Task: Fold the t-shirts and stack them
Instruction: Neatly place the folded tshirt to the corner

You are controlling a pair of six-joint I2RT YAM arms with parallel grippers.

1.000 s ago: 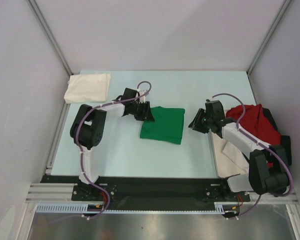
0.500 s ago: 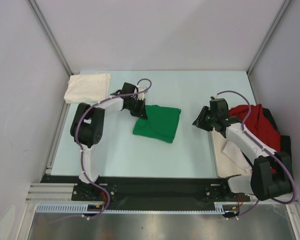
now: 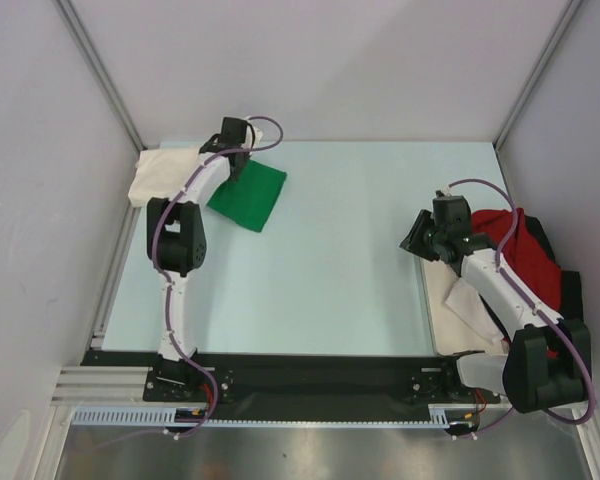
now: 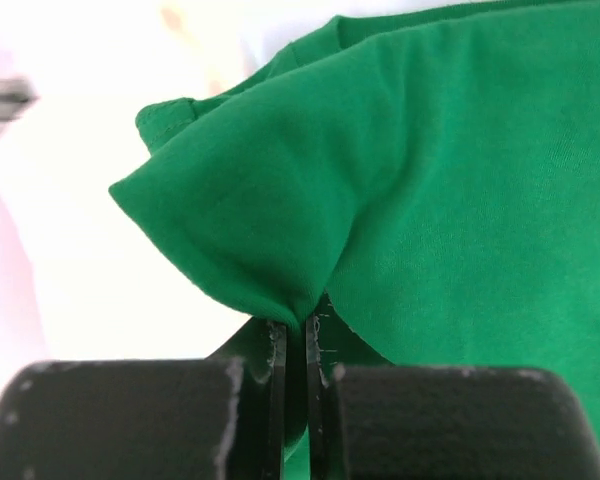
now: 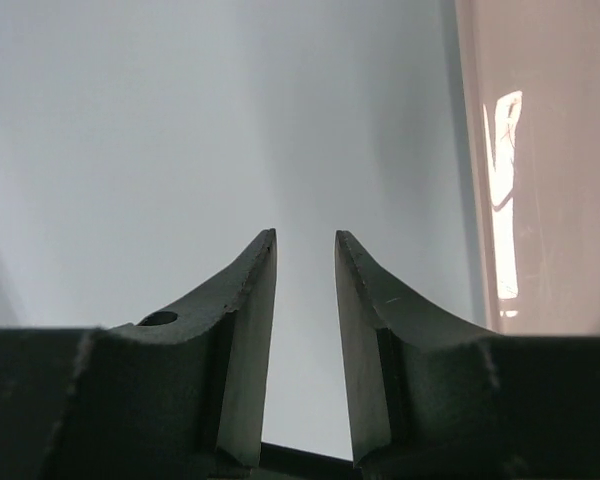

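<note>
A folded bright green t-shirt (image 3: 248,196) hangs from my left gripper (image 3: 236,165) at the far left of the table, beside a folded cream-white t-shirt (image 3: 173,175). In the left wrist view my left gripper (image 4: 295,325) is shut on a pinched edge of the green t-shirt (image 4: 460,180). My right gripper (image 3: 416,236) is open and empty over bare table, left of a crumpled red t-shirt (image 3: 515,250) that lies on a dark t-shirt (image 3: 570,290). In the right wrist view my right gripper (image 5: 305,240) shows a narrow gap with nothing in it.
A flat white tray (image 3: 460,310) lies at the right under the red pile, and its edge shows in the right wrist view (image 5: 540,170). Grey walls and metal frame posts (image 3: 95,70) close in the table. My arm bases stand at the near edge.
My left gripper has carried the green t-shirt from the table's middle to the far left, next to the cream-white t-shirt. My right gripper has drawn back slightly to the right.
</note>
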